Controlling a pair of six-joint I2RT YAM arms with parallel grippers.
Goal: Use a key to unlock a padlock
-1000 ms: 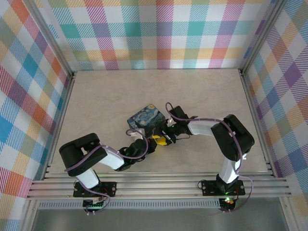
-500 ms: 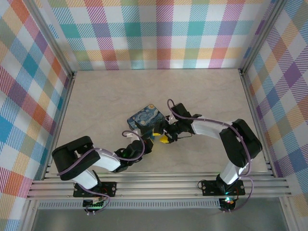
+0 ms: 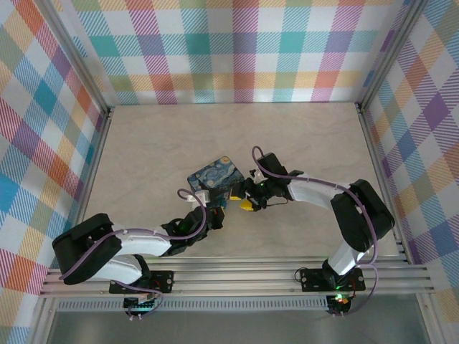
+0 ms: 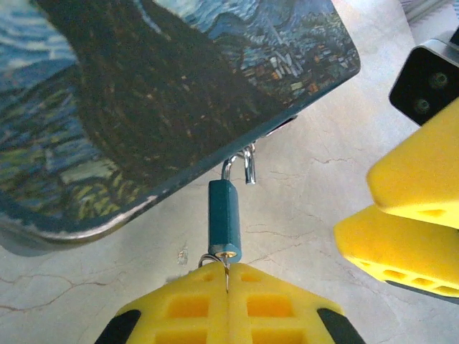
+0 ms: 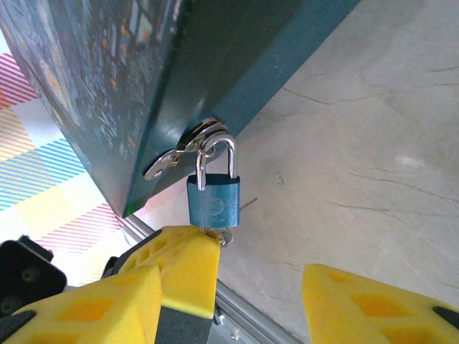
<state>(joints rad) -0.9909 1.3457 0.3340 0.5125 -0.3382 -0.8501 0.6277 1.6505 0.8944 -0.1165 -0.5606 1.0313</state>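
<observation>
Table (image 3: 143, 150) of pale, marbled finish carries all items, enclosed by plaid walls (image 3: 237, 50). A flat box (image 3: 214, 178) with a swirly blue-and-yellow night-sky print on top and dark teal sides lies near the table centre, between the two arms. In the wrist views the box edge nearest the grippers stands clear of the table.

The right gripper (image 4: 358, 213) sits just beside the box's near-right edge. Its yellow fingers stand partly apart with nothing between them.

The left gripper (image 4: 227, 276) points at the same box edge from the near side. Its yellow fingers are pressed fully together, pinching the key (image 4: 227, 270).

The padlock (image 5: 214, 203) is a small teal-bodied unit. It hangs by its silver shackle (image 5: 219, 159) from the metal hasp (image 5: 172, 163) on the teal side of the box, clear of the table. The shackle is open, with one leg free of the body.

The key is a thin metal sliver. It enters the bottom face of the padlock, and a small wire ring is visible beside it at the fingertips.
</observation>
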